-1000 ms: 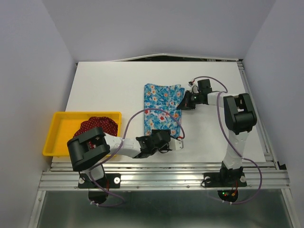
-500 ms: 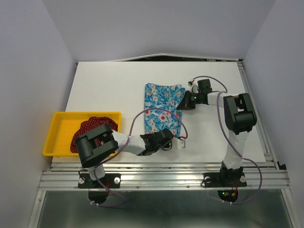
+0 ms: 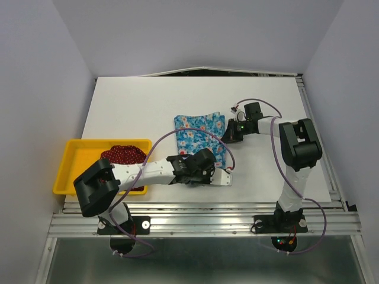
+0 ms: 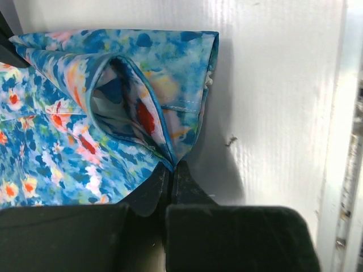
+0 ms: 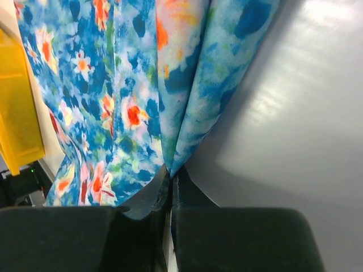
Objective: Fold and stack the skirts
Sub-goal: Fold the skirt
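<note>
The blue flowered skirt (image 3: 198,133) lies folded and mostly flat at the middle of the white table, held at both ends. My left gripper (image 3: 215,167) is shut on its near right corner; in the left wrist view the hem (image 4: 142,107) runs up from the pinched jaws of that gripper (image 4: 171,167). My right gripper (image 3: 228,134) is shut on the far right edge; in the right wrist view two folds of the blue skirt (image 5: 130,96) hang from its closed tips (image 5: 171,171). The dark red dotted skirt (image 3: 123,155) sits crumpled in the yellow tray.
The yellow tray (image 3: 68,171) stands at the table's left near corner, partly behind my left arm. Purple cables loop over both arms. A metal rail (image 3: 207,204) runs along the near table edge, and grey walls close in both sides.
My left gripper went from open to shut on the blue skirt's near corner. The skirt is drawn shorter and shifted left, and both grippers moved with it.
</note>
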`<control>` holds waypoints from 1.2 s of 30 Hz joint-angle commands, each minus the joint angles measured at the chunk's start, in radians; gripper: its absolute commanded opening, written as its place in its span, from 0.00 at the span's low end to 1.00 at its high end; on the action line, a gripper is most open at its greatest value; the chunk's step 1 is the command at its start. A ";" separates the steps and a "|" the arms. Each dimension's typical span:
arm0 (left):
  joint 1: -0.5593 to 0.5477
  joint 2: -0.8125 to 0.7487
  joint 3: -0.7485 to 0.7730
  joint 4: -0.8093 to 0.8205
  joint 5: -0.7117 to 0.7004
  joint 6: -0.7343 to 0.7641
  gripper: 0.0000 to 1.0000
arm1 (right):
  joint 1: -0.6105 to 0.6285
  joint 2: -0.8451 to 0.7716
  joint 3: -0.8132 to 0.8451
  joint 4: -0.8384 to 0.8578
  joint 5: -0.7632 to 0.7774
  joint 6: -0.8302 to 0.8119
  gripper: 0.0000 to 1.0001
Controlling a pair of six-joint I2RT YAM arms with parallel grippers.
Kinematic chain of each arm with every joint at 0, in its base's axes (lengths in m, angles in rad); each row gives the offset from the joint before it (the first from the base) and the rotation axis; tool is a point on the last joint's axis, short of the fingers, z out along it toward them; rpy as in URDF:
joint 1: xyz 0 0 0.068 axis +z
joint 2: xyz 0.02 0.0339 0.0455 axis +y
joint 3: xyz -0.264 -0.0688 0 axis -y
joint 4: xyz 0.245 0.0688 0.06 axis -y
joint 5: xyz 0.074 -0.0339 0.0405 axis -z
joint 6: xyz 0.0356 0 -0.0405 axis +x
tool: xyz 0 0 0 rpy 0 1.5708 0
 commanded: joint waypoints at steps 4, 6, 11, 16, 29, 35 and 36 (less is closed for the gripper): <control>0.020 -0.043 0.132 -0.276 0.204 -0.013 0.00 | 0.031 0.016 -0.113 -0.165 0.208 -0.179 0.01; 0.058 -0.014 0.177 -0.310 0.259 -0.005 0.00 | 0.041 -0.004 -0.122 -0.184 0.198 -0.208 0.01; 0.151 0.055 0.287 -0.351 0.307 0.056 0.00 | 0.082 -0.049 -0.139 -0.207 0.195 -0.275 0.01; 0.265 0.193 0.454 -0.405 0.315 0.127 0.00 | 0.117 -0.044 -0.132 -0.236 0.192 -0.313 0.01; 0.321 0.402 0.430 -0.290 0.331 0.222 0.00 | 0.117 -0.035 -0.017 -0.322 0.256 -0.272 0.61; 0.304 0.384 0.332 -0.241 0.312 0.261 0.00 | 0.036 -0.035 0.095 -0.365 0.313 -0.215 0.69; 0.303 0.378 0.320 -0.241 0.313 0.265 0.00 | 0.027 -0.021 0.118 -0.365 0.316 -0.212 0.69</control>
